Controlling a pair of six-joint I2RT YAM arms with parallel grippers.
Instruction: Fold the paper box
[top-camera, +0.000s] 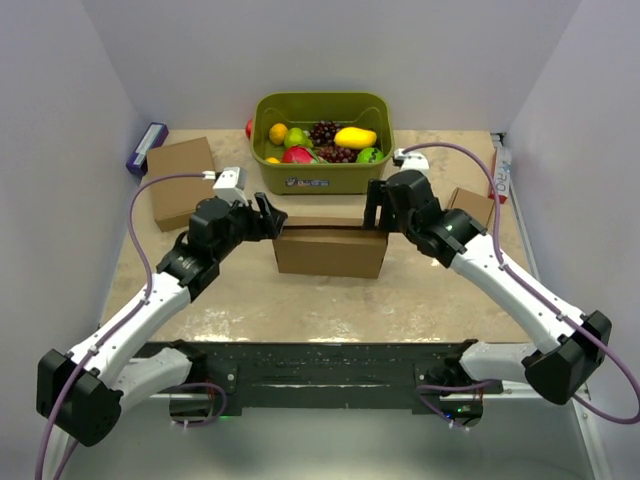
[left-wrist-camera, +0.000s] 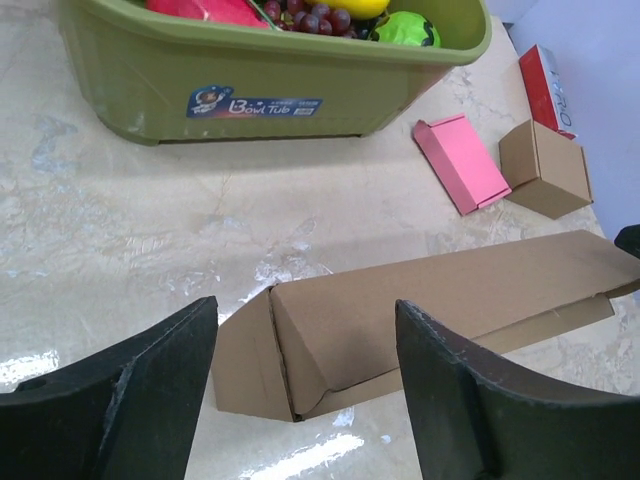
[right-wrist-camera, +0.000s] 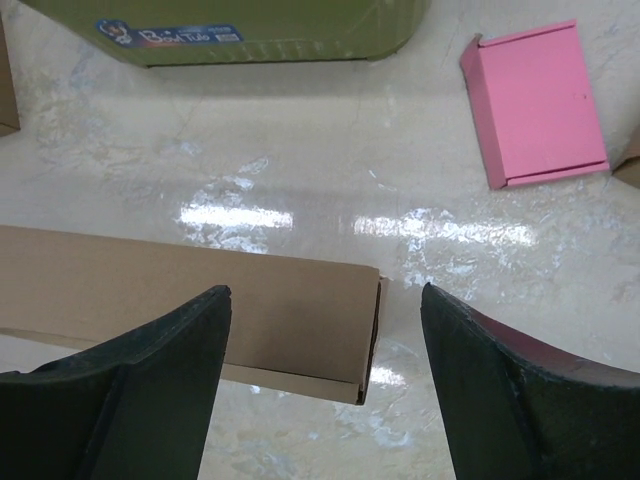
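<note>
You see the paper box (top-camera: 330, 250) at the centre of the table (top-camera: 250, 300). The left tool (left-wrist-camera: 305, 310) and right tool (right-wrist-camera: 325, 295) stand wide open at its ends, gripping nothing.

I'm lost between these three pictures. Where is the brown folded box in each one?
Top external: the paper box sits at the centre of the picture.
Left wrist: lower middle, stretching to the right edge.
Right wrist: lower left.
Shared landmark: the green tub just beyond the box in every view.
</note>
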